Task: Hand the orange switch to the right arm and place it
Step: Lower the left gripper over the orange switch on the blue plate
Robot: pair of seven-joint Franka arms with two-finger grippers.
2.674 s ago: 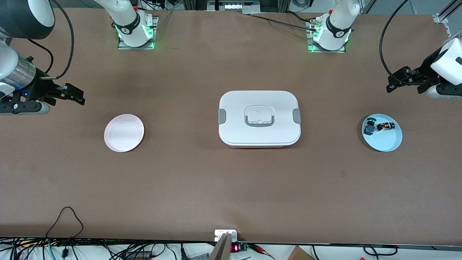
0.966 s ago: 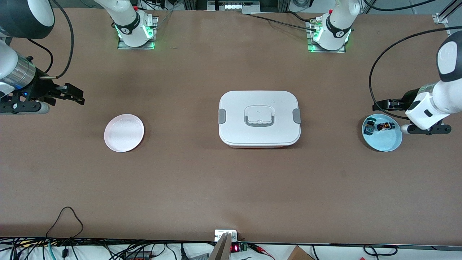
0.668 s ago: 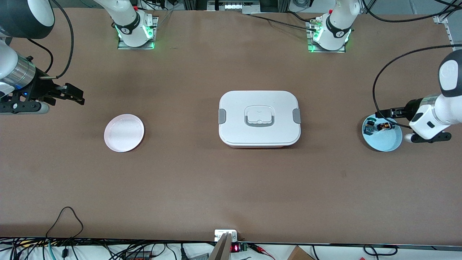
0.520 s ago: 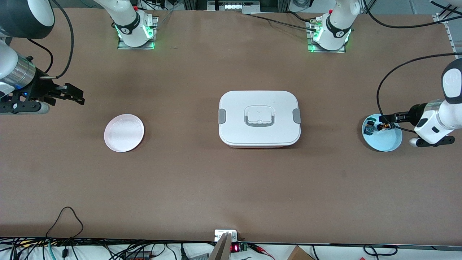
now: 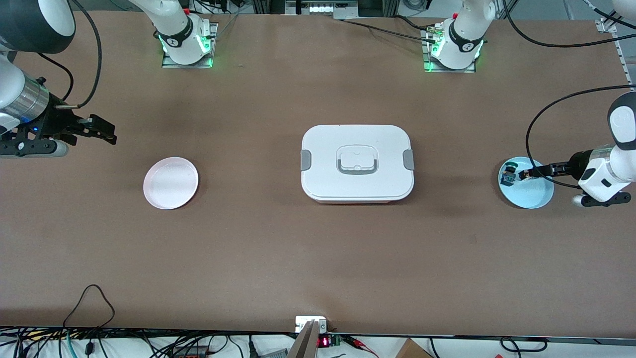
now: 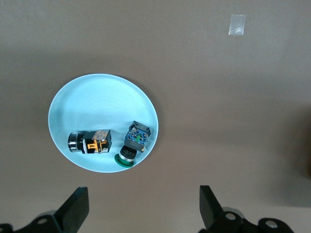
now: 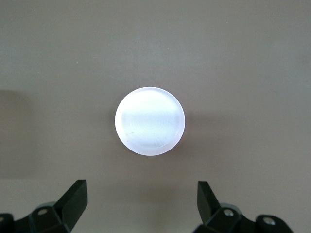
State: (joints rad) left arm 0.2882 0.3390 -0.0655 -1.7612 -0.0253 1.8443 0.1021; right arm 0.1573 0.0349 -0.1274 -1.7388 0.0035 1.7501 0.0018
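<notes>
The orange switch (image 5: 522, 175) lies on its side in the light blue plate (image 5: 534, 196) at the left arm's end of the table, beside a black switch with green-blue parts (image 5: 508, 174). In the left wrist view the orange switch (image 6: 92, 142) and the green-blue one (image 6: 133, 143) lie side by side near the plate's rim (image 6: 63, 97). My left gripper (image 5: 539, 171) hangs open and empty over that plate; it also shows in the left wrist view (image 6: 143, 208). My right gripper (image 5: 99, 132) waits open and empty in the air near the pale pink plate (image 5: 170, 182).
A white lidded box (image 5: 357, 163) with grey latches stands in the middle of the table. The pale pink plate (image 7: 149, 120) holds nothing. A small piece of tape (image 6: 237, 24) is stuck to the table near the blue plate.
My left arm has swung down and in from the table's end until its open gripper is over the blue plate. The right arm has not moved.
</notes>
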